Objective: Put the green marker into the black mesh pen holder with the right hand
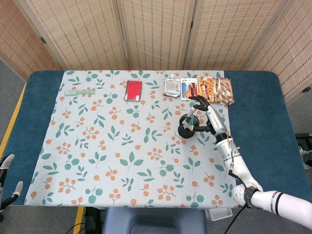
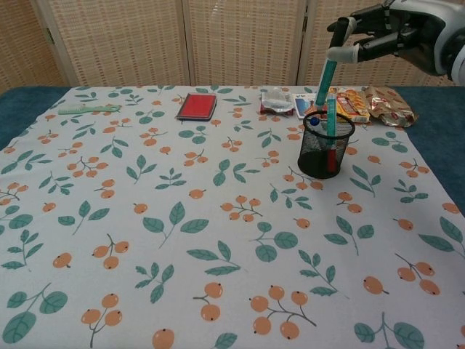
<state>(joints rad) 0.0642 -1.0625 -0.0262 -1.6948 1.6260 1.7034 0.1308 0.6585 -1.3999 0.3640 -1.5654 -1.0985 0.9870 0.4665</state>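
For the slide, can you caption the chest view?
Right hand holds the green marker tilted over the black mesh pen holder, its tip just above the rim.

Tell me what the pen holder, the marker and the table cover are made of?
The pen holder looks like black metal wire mesh: you can see the pens through its small holes. The marker, held by the right hand, looks like smooth green plastic with a slight shine. The table cover looks like a matte printed cloth or vinyl sheet with leaves and berries; which one is hard to tell.
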